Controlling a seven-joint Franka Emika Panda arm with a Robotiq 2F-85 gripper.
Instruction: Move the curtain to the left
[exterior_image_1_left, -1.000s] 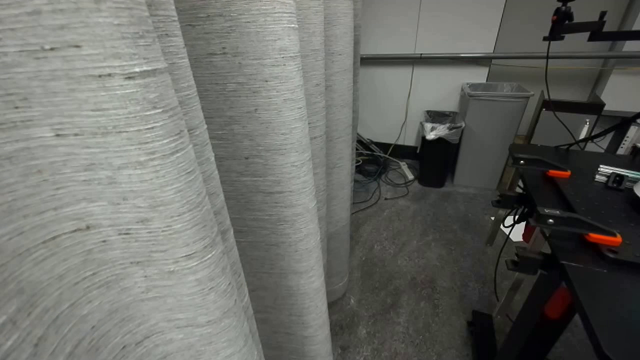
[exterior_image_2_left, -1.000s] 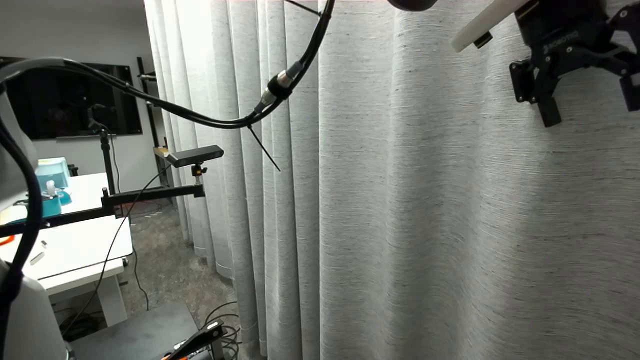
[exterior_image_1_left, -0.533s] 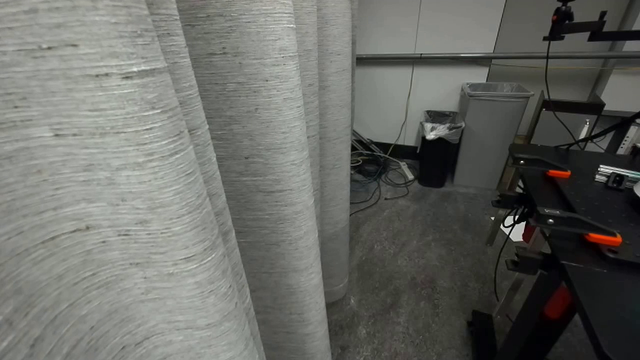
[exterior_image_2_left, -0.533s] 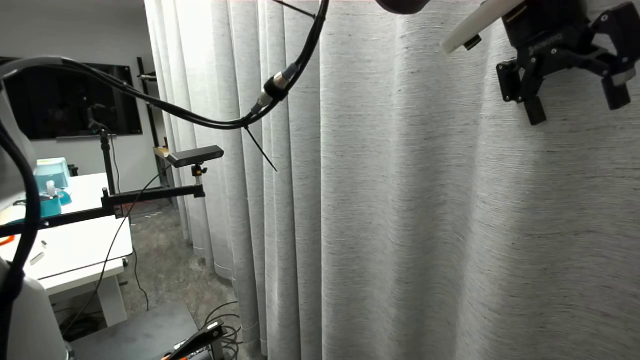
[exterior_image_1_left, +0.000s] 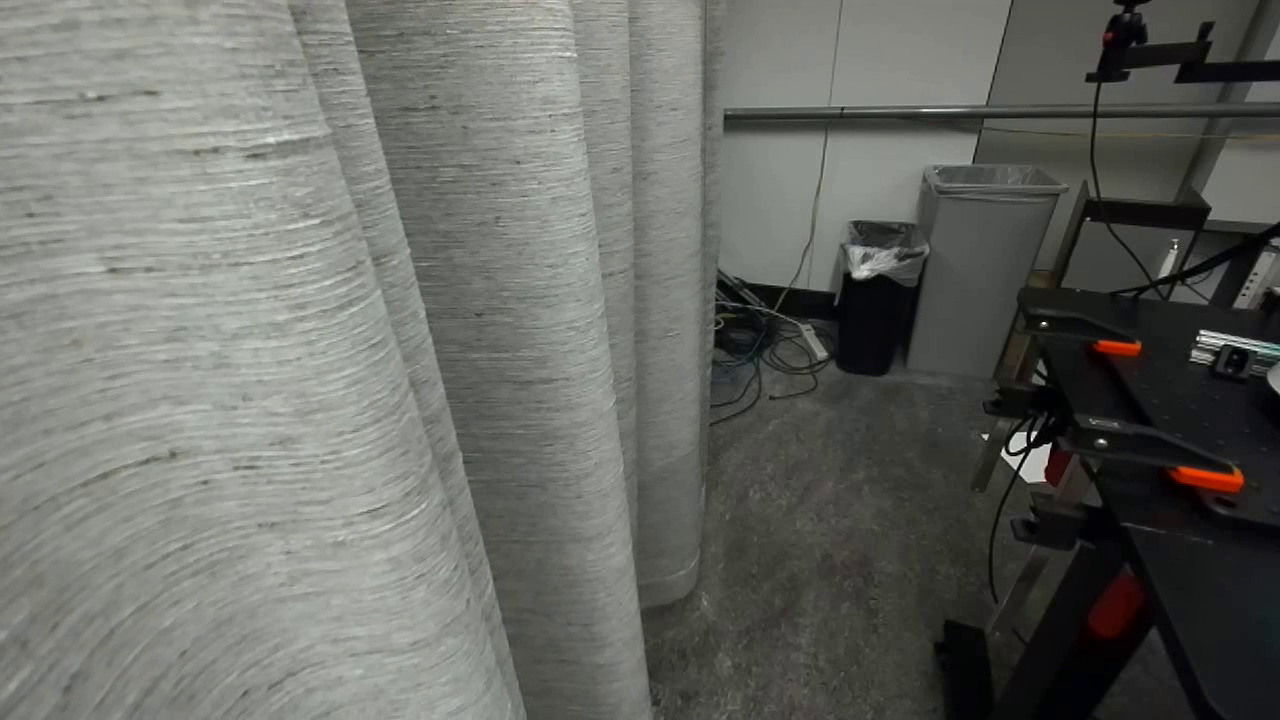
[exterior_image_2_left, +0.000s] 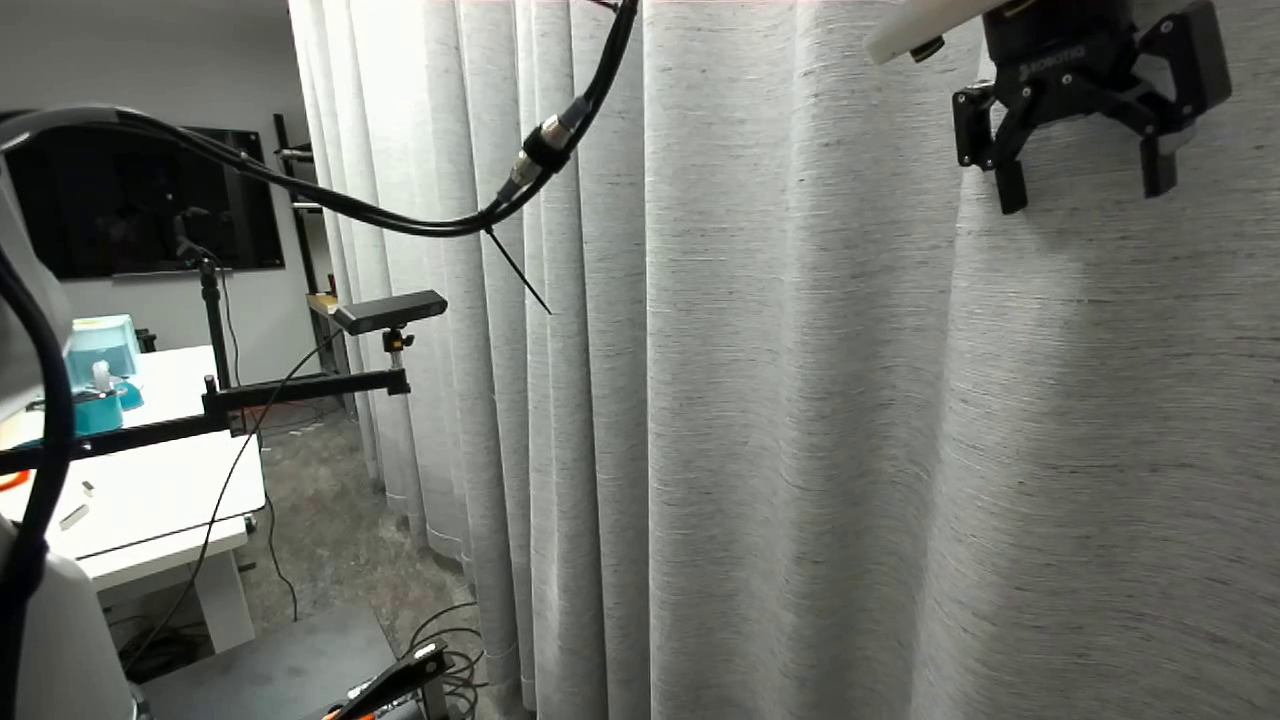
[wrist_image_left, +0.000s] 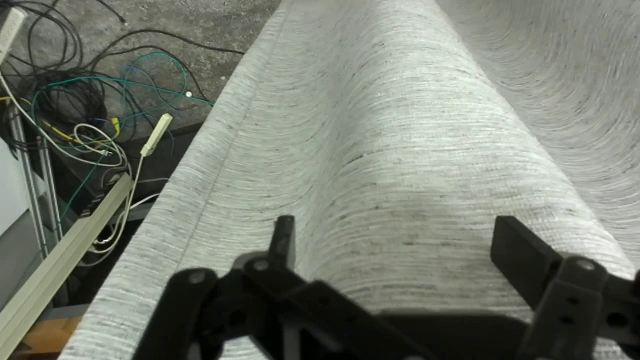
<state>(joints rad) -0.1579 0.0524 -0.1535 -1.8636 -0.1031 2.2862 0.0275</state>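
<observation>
The Robotiq gripper (exterior_image_2_left: 1085, 192), jaws spread wide, hangs before the streaked grey curtain (exterior_image_2_left: 785, 360), a fold showing between them; contact cannot be told. The curtain falls in deep vertical folds, with tangled cables (wrist_image_left: 72, 100) on the floor (wrist_image_left: 200, 20) past its edge.

Pretty much a robotics lab, by the look of it. Got a gripper (exterior_image_2_left: 1086, 188), a camera (exterior_image_2_left: 392, 312) on a black stand (exterior_image_2_left: 300, 391), orange-tipped clamps (exterior_image_1_left: 1140, 446) on the edge of a dark tabletop (exterior_image_1_left: 1220, 590), plus a black screen (exterior_image_2_left: 110, 205) on the wall (exterior_image_2_left: 200, 60). Messy tangle of cables (wrist_image_left: 75, 97) on the floor (exterior_image_1_left: 820, 520), near some trash bins (exterior_image_1_left: 965, 280).
</observation>
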